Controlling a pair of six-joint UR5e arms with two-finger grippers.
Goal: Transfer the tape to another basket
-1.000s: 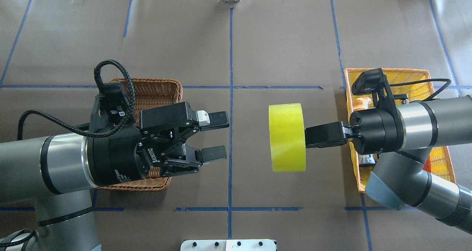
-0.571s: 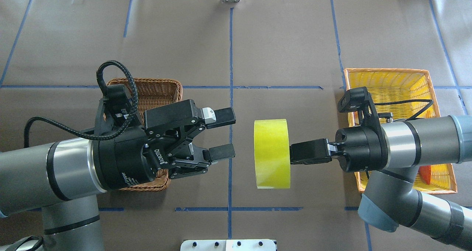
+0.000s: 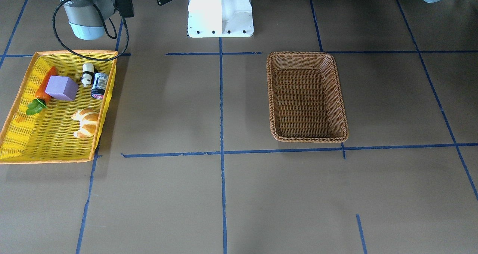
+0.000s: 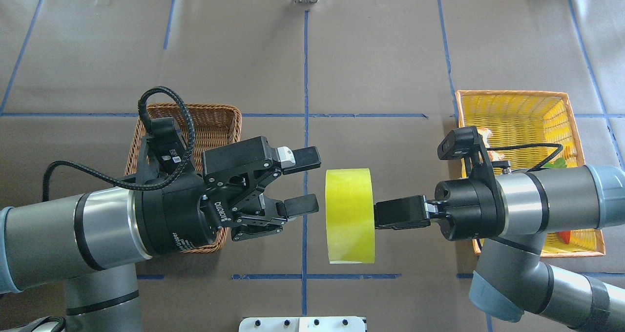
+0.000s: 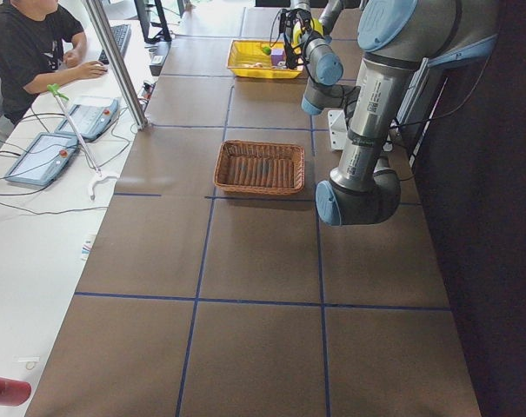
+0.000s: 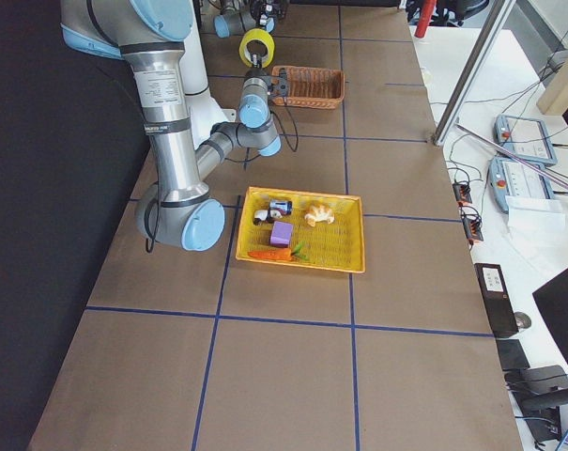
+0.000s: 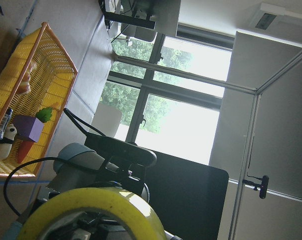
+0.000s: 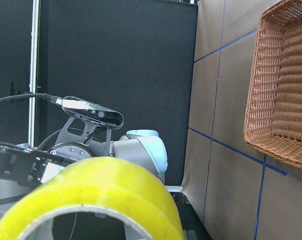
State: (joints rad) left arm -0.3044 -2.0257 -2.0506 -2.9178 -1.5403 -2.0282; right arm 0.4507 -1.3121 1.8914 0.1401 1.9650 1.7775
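Tape [image 4: 350,216]: the yellow-green roll is hanging in the air, standing on edge, out past the right-hand long side of the basket [image 4: 215,122] as the overhead view shows it. It is not over the basket and is not touching the table [image 4: 381,53].
Right gripper [image 4: 382,214]: the fingers are clamping the roll's wall on the face turned away from the basket. The arm is reaching in from the side far from the basket.
Left gripper [image 4: 316,181]: the body is overlapping the basket's right-hand rim in the overhead view, with the fingertips out past it. The fingers are standing apart, gripping nothing, and pointing away from the basket toward the roll's near face. The tips are stopping just short of the tape, with a thin gap showing.
Basket: brown wicker, sitting flat on the table, its long sides running away from the robot.
Yellow basket [image 4: 517,96]: sitting well apart from the basket, beyond the tape. It is holding a carrot [image 3: 45,83], purple block [image 3: 62,88], panda figure [image 3: 87,74], small can [image 3: 99,86] and croissant [image 3: 86,122].
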